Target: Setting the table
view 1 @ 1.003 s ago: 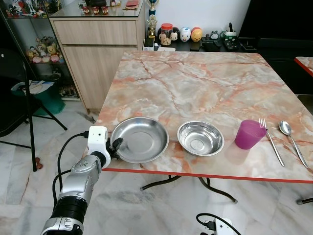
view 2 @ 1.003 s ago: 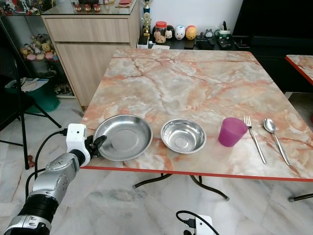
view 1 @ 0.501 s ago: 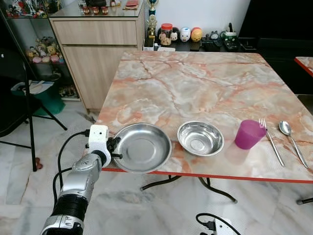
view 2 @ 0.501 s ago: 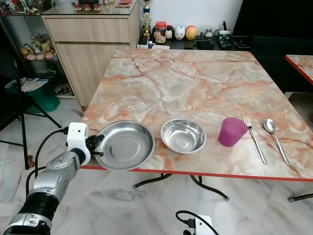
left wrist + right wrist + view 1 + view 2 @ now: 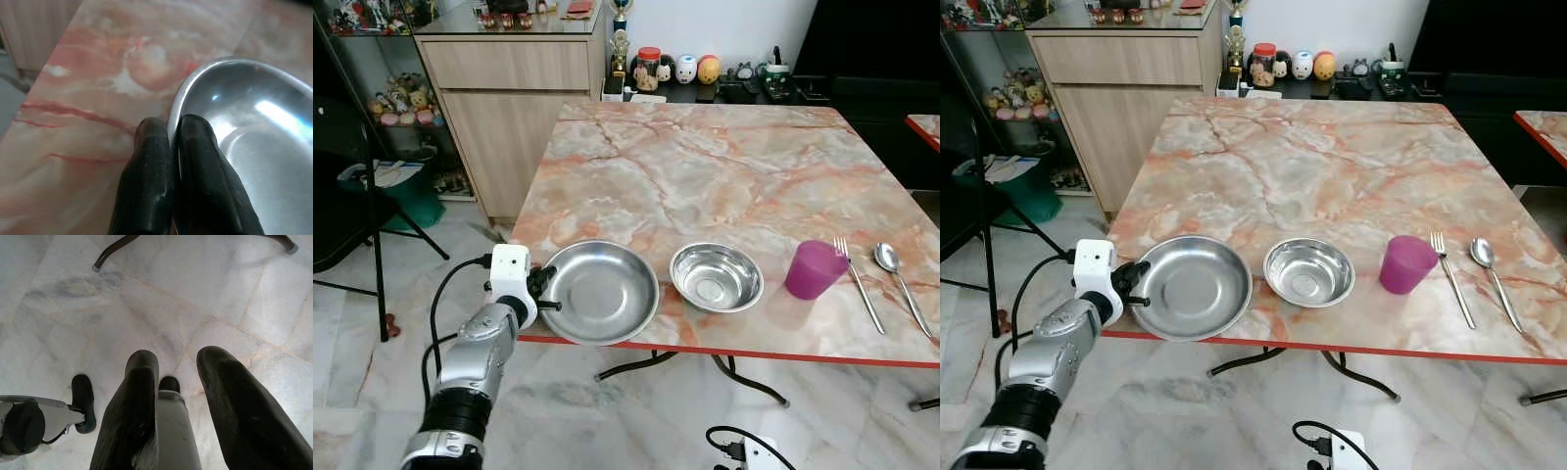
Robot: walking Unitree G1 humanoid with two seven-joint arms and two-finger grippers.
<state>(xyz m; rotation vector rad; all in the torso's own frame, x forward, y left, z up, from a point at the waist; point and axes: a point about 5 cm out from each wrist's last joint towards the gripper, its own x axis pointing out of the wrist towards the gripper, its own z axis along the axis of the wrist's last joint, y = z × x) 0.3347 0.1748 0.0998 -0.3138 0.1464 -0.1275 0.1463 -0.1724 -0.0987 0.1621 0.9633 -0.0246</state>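
Steel rim pinched, our left tool (image 5: 546, 294) grips the wide shallow steel plate (image 5: 599, 292) at the marble counter's (image 5: 705, 166) near edge; bowl (image 5: 716, 276), purple cup (image 5: 813, 268), fork (image 5: 857, 282), spoon (image 5: 898, 281) laid. Right tool (image 5: 178, 382) hangs parted, empty.

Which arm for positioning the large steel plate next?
Left. Left gripper already pinches the large round steel plate by its rim at the marble table edge; right gripper hangs over the floor.

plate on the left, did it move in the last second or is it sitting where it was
The left gripper, clamped on the steel plate rim, has tilted the plate and drawn it slightly toward the small bowl. Bowl, purple cup, fork and spoon stayed put.
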